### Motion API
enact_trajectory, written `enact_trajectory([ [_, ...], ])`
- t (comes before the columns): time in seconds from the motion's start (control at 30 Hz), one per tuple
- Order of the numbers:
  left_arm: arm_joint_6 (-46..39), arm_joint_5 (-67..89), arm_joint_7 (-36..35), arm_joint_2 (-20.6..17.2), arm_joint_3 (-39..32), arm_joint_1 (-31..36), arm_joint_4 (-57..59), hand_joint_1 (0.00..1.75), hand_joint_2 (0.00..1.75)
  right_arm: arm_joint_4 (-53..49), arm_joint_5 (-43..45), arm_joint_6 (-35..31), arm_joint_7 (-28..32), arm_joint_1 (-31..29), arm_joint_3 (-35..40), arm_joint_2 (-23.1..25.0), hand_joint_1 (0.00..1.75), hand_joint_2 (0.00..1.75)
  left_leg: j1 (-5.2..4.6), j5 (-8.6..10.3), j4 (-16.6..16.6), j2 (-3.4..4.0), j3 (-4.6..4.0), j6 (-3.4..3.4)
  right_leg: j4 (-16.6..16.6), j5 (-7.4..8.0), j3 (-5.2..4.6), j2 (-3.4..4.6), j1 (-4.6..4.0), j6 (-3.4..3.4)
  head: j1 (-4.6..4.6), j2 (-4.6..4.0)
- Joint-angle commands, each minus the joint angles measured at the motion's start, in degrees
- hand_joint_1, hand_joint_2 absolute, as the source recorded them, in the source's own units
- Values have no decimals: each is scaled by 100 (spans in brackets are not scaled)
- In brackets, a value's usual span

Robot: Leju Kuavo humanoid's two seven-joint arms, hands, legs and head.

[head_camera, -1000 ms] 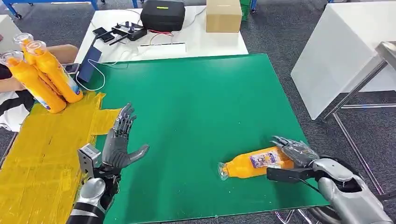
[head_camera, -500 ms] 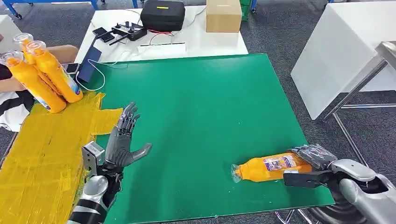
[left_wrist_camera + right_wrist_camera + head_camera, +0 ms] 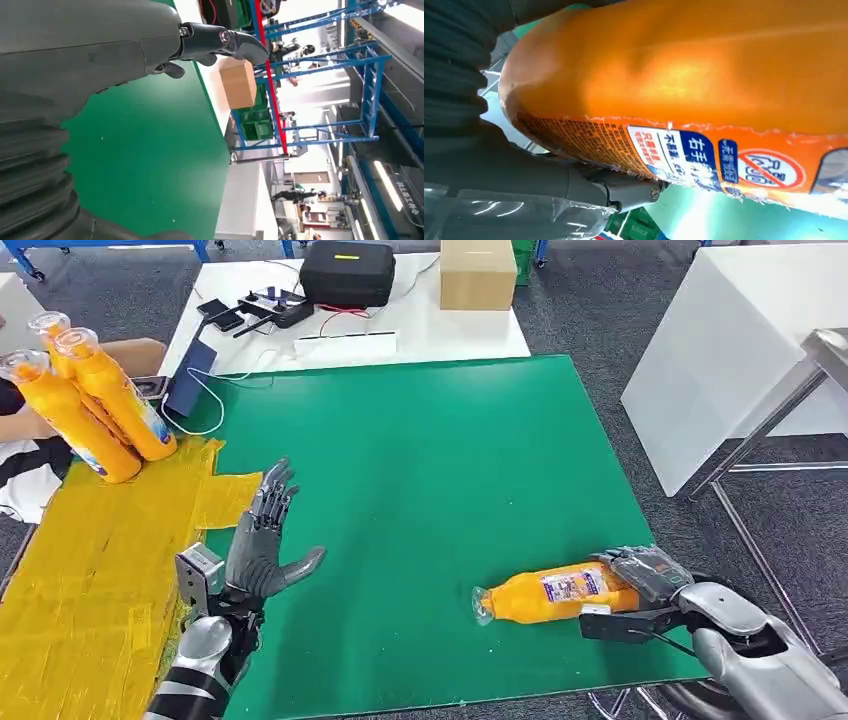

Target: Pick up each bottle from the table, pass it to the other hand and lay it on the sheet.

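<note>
An orange bottle (image 3: 550, 595) with a blue and white label lies on its side near the front right corner of the green mat (image 3: 420, 460), its cap pointing left. My right hand (image 3: 645, 585) grips its base end, fingers over the top and thumb on its near side. In the right wrist view the bottle (image 3: 684, 75) sits against the palm with the thumb (image 3: 614, 187) above it. My left hand (image 3: 262, 545) is raised over the mat's left part, open, fingers spread and pointing away, holding nothing. The yellow sheet (image 3: 90, 560) lies just to its left.
Three orange bottles (image 3: 100, 405) lean together at the sheet's far left corner, beside a person's arm (image 3: 135, 345). Behind the mat a white table carries a black case (image 3: 348, 270), a cardboard box (image 3: 478, 272) and cables. A white table (image 3: 730, 350) stands at the right.
My right hand moved the bottle to the right, then back left to about where it began. My left hand kept its height and has stayed open.
</note>
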State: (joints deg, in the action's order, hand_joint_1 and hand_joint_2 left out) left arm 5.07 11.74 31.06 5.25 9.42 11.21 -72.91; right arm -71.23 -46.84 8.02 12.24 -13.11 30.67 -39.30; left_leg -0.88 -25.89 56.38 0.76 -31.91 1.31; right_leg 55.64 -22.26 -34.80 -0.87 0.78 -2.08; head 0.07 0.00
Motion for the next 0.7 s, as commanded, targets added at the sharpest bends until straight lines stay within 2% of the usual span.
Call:
enact_trajectory([
  [0.03, 15, -32, -14, -29, 84, 158, 281, 0, 175, 419, -32, 35, -22, -175, 99, 304, 119, 175, 15, -9, -2, -1, 25, -13, -12, -3, 28, 9, -13, 7, -2, 0],
  [0.1, 15, -32, -14, -29, 84, 158, 281, 0, 175, 419, -32, 35, -22, -175, 99, 304, 119, 175, 11, -5, -3, -2, 17, -10, -10, -1, 21, 5, -9, 5, 0, 0],
  [0.13, 11, -28, -16, -22, 69, 149, 271, 0, 175, 460, -87, -183, 8, -117, -93, 535, 124, 175, 27, -20, 3, -5, 42, -22, -13, -11, 50, 13, -24, 12, -2, 0],
  [0.17, 19, -21, -19, -22, 58, 125, 232, 0, 175, 578, -225, -340, -44, -118, -200, 793, 133, 175, 8, -4, -6, -1, 18, -9, -10, -1, 20, 6, -6, 5, -2, 0],
  [0.23, 30, 30, -58, -3, 8, 50, 115, 0, 175, 945, -616, -1002, -219, -178, -510, 1602, 152, 175, 21, -8, -10, 12, 32, -15, -22, 3, 34, 22, -19, 10, 0, 0],
  [0.27, 38, 46, -74, 0, 1, 27, 70, 0, 175, 1019, -798, -1161, -325, -217, -467, 1781, 166, 175, 19, -6, -12, 17, 30, -13, -23, 6, 31, 25, -17, 9, -2, 0],
  [0.33, 62, 80, -108, 13, -30, -11, 5, 0, 175, 1097, -916, -1446, -359, -234, -604, 2182, 173, 175, 30, -11, -16, 32, 41, -18, -31, 8, 41, 42, -27, 12, 2, 0],
  [0.4, 78, 104, -124, 25, -41, -26, -18, 0, 175, 972, -892, -1707, -325, -173, -809, 2423, 175, 175, 31, -13, -12, 39, 41, -19, -21, 5, 35, 52, -29, 14, 0, 0],
  [0.5, 113, 181, -158, 12, 17, -75, -119, 0, 175, 599, -594, -2130, -211, -57, -1334, 3031, 175, 175, 26, -9, -7, 16, 35, -19, -11, -2, 28, 32, -25, 12, -4, 0],
  [0.57, 123, 207, -177, 2, 49, -98, -164, 0, 175, 438, -414, -2208, -133, -29, -1503, 3257, 175, 175, 34, -15, -6, 22, 44, -25, -12, -5, 37, 42, -34, 16, 0, 0],
  [0.6, 188, 335, -233, 2, 168, -67, -171, 0, 175, 356, 537, -2196, 272, -45, -1961, 3800, 175, 175, 28, -7, -5, 18, 28, -24, -6, -3, 23, 35, -27, 11, -2, 0],
  [0.63, 179, 388, -310, 18, 261, -24, -144, 0, 175, 362, 650, -2001, 194, -121, -1930, 3980, 175, 175, 31, -7, -2, 29, 18, -24, -1, -1, 13, 44, -28, 12, -2, 0],
  [0.67, 163, 430, -360, 9, 354, 36, -83, 0, 175, 427, 864, -1892, 210, -152, -1982, 4129, 175, 175, 45, -26, 6, 36, 44, -36, 2, -13, 38, 60, -41, 19, -2, 2],
  [0.7, 159, 450, -381, 20, 416, 88, -28, 0, 175, 496, 958, -1890, 255, -168, -1990, 4226, 175, 175, 26, -2, -2, 23, 12, -20, 2, 1, 7, 36, -23, 8, -2, 0],
])
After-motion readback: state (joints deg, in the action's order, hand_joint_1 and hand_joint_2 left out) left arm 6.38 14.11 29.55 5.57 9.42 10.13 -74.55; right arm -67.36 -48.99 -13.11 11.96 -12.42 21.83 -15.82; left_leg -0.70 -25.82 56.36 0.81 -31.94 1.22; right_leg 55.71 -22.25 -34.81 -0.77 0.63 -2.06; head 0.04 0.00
